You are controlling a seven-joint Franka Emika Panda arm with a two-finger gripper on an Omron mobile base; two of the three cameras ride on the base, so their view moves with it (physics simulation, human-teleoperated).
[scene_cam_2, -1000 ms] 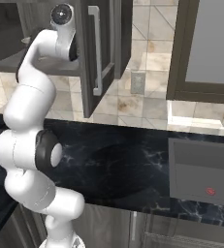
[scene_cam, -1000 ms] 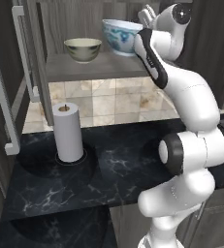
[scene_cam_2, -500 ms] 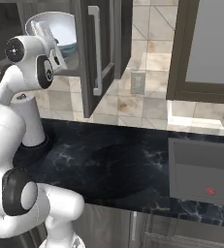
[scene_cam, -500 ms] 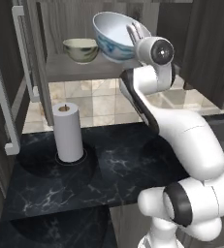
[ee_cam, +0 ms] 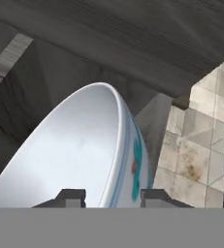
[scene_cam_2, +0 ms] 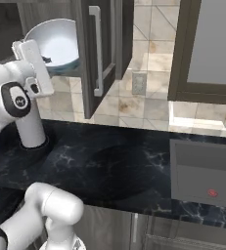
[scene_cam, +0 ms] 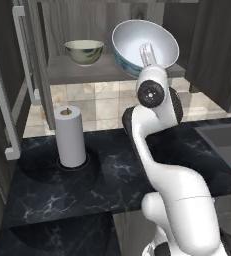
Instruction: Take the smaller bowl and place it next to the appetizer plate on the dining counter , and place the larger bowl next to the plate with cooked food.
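The claw [ee_cam: 107, 193] grips the larger bowl [scene_cam: 137, 42] by its rim, tilted and lifted off the cabinet shelf [scene_cam: 82, 70], while the smaller bowl [scene_cam: 84, 51] sits at its nine o'clock, so both placements remain.

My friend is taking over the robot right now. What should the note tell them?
Claw: shut on the larger bowl's rim, one finger inside, one outside.
Larger bowl: lifted off the cabinet shelf, tipped steeply so its pale inside faces the room.
Smaller bowl: on the shelf, untouched.
Done: larger bowl picked up.
Left: set it by the plate with cooked food, then fetch the smaller bowl for the appetizer plate.
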